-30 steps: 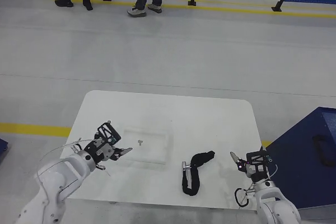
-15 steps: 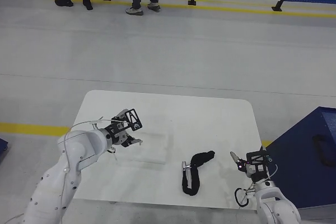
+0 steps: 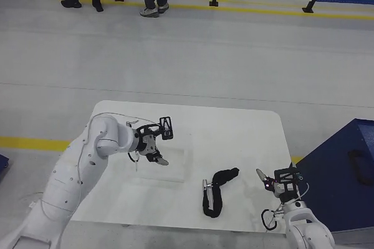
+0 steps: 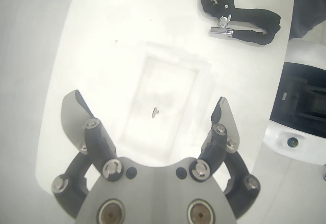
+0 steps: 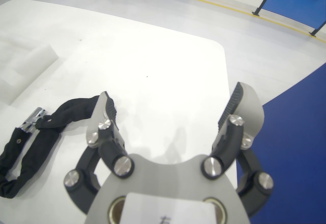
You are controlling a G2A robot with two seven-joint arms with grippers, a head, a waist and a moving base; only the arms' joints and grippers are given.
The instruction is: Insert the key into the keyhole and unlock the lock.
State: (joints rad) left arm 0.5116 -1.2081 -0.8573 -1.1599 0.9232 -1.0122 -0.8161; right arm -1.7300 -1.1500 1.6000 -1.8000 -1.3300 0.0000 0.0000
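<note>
White table [image 3: 237,127] | our left gripper [image 4: 148,100] has swung over the key [image 4: 154,112], jaws wide, empty | right gripper [image 5: 173,92] spread, empty | we grasp next

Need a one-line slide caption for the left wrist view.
Open left claw hovers above the small key in the white tray; black chain lock lies beyond on the table.

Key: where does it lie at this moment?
In the left wrist view the key lies on the white tray on the table's left half, below the open left gripper, apart from the chain lock.
</note>
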